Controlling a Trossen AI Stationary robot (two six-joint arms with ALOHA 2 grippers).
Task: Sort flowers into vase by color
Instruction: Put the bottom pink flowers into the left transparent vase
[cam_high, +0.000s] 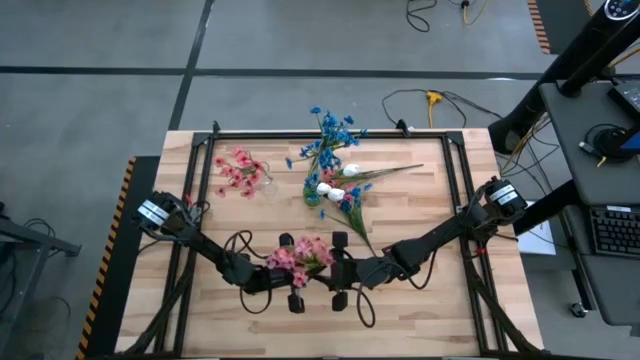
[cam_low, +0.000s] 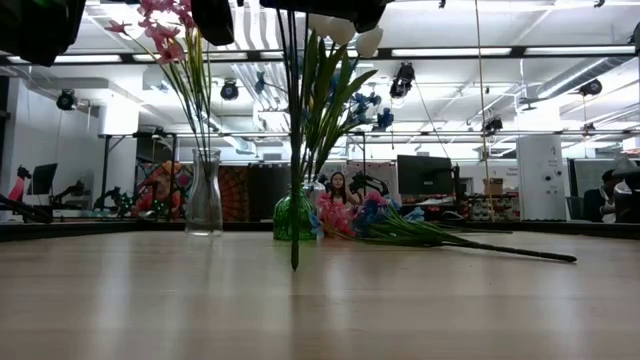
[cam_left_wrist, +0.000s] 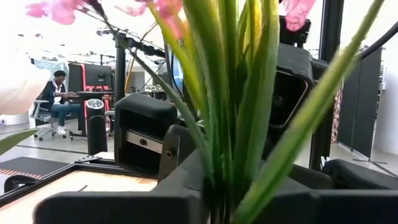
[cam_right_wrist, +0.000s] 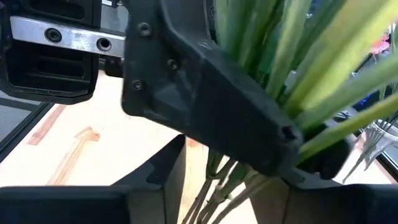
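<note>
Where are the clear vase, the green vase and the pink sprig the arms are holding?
Clear vase (cam_low: 204, 200): low view, on its glass body.
Green vase (cam_low: 288, 222): low view, on its rounded base.
Pink sprig (cam_high: 300, 254): high view, on its blossom cluster between the two arms.

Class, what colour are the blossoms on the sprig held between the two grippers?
Pink blossoms, seen best in the high view.

Pink flowers (cam_high: 300, 255) on green stems, blue sprigs (cam_high: 330, 135), green vase (cam_low: 293, 217), pale wood table (cam_high: 420, 300).
</note>
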